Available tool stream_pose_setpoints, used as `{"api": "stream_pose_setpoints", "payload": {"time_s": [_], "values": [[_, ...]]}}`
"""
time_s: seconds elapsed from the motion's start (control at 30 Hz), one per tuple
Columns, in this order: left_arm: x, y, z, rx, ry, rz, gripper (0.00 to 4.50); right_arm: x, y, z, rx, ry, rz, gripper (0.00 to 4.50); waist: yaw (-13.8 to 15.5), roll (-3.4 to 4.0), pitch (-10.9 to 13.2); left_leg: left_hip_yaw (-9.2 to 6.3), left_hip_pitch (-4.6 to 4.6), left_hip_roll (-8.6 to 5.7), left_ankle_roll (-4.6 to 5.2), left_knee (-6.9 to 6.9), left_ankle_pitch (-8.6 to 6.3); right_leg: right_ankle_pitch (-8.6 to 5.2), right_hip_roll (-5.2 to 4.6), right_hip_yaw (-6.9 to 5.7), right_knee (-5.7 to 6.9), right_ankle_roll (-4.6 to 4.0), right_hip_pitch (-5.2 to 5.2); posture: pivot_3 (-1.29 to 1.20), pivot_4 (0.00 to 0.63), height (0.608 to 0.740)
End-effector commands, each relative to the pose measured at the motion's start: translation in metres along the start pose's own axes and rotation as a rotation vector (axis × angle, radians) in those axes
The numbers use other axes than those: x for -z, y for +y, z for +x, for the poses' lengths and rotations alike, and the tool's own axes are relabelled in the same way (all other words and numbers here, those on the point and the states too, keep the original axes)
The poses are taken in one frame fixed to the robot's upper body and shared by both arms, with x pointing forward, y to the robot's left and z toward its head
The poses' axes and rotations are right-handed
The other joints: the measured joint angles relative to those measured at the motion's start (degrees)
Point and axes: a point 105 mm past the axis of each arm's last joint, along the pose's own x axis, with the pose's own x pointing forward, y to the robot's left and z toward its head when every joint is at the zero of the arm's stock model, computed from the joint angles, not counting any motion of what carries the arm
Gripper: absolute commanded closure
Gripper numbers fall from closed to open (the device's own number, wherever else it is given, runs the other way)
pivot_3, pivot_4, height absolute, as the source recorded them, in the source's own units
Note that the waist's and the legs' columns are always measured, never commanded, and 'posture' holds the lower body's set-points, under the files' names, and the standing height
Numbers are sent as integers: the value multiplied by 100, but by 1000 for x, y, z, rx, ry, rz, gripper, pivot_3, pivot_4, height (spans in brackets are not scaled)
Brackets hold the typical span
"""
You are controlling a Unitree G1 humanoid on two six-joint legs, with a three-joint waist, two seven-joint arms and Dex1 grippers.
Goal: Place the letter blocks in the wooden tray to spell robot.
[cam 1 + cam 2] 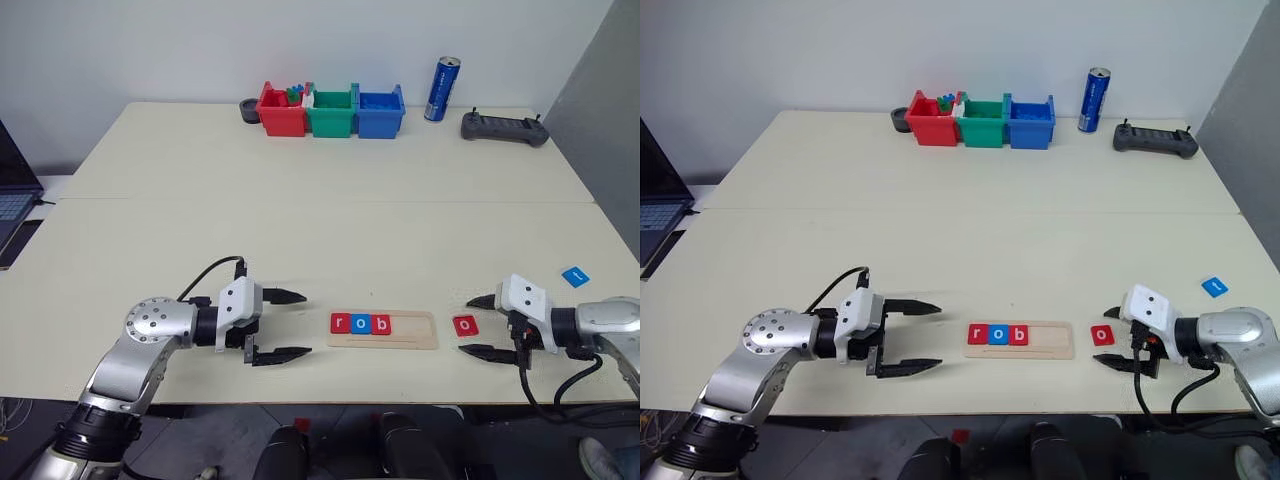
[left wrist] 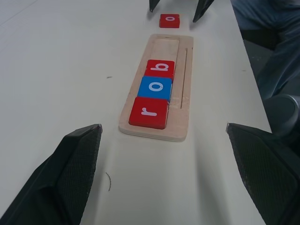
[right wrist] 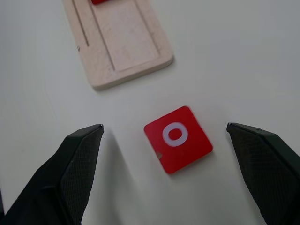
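**Tiles r, o, b seated; red o tile loose beside tray**

Tray (image 1: 383,329) of pale wood lay on the cream table (image 1: 320,220), near its front edge, between the two arms. Three letter blocks sat in its left end, touching one another in a row: a red r (image 1: 340,322), a blue o (image 1: 360,323) and a red b (image 1: 380,323). The right end of the tray was bare wood.

A red o tile (image 3: 177,138) lay flat on the table just beside the tray's right end, apart from it. The right gripper (image 1: 478,326) pointed at this tile with its two black fingers spread wide on either side of it, touching nothing. A blue tile (image 1: 575,276) lay well apart, further right and further back.

The left gripper (image 1: 283,325) hung to the left of the tray, aimed along it, its fingers also spread apart and empty.

At the table's far edge stood red, green and blue bins (image 1: 331,111), a blue can (image 1: 442,88) and a dark controller (image 1: 504,127).
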Motion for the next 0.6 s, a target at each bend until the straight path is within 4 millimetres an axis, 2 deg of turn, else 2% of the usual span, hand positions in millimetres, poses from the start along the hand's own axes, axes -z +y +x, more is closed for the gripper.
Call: {"api": "stream_pose_setpoints", "payload": {"time_s": [0.03, 0.1, 0.3, 0.47, 0.6], "values": [[-3, -1, -1, 0, -10, 26, 0, -6, -4, -1, -9, -6, -48, 401, 0, 0, 0, 0, 0, 0, 0, 0, 0, 0, 0, 0, 0, 0, 0, 0, 150, 740], [-3, -1, -2, -3, -9, 28, 0, -6, -6, 0, -11, -10, -51, 940, 0, 0, 0, 0, 1, 0, 0, 0, 0, 0, 0, 0, 1, 0, 0, 0, 150, 740], [-6, 4, -4, -15, -7, 37, 0, -9, -6, 2, -22, -24, -66, 3072, 4, 0, 0, -1, 0, 0, 0, 0, 0, 0, 0, -1, 1, 0, 0, 0, 150, 740], [-9, 6, -4, -20, -6, 41, 0, -22, -6, -6, -14, -45, -97, 3059, 4, 0, 0, -1, 1, 0, 0, 1, 0, 0, 0, -1, 2, 0, 0, 0, 150, 740], [-8, 8, -7, -31, 4, 41, 0, -50, 5, -5, -44, -81, -161, 3059, -5, 1, 0, -2, 1, 0, 0, 0, 0, 0, 0, -1, 3, 0, 0, 0, 150, 740]]}}
